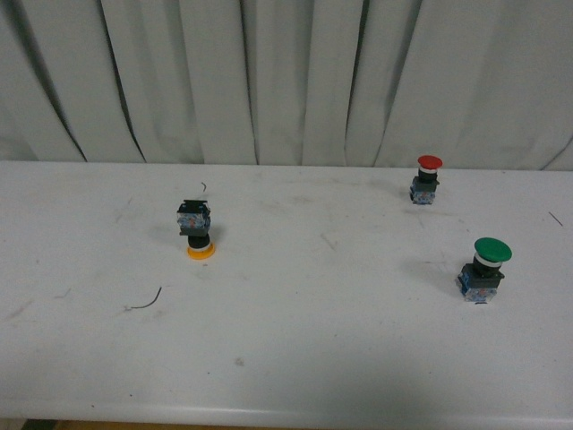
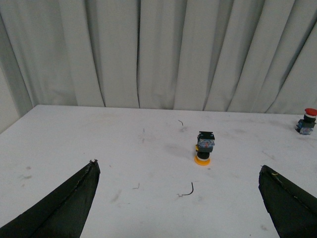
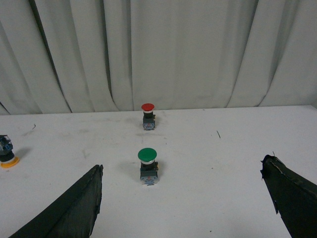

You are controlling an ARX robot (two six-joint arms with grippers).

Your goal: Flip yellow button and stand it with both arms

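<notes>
The yellow button (image 1: 198, 231) stands upside down on the white table, yellow cap on the surface and blue-black block on top. It is left of centre in the front view, where neither arm shows. The left wrist view has it (image 2: 204, 148) well beyond my open left gripper (image 2: 178, 168), whose two black fingers (image 2: 64, 203) frame bare table. In the right wrist view most of it (image 3: 7, 154) shows at the picture's left border. My right gripper (image 3: 181, 171) is open too and holds nothing.
A red-capped button (image 1: 427, 178) stands upright at the back right, near the grey curtain (image 1: 286, 81). A larger green-capped button (image 1: 484, 268) stands upright at the right, just beyond the right gripper's gap (image 3: 147, 166). A thin dark wire scrap (image 1: 146, 302) lies front left.
</notes>
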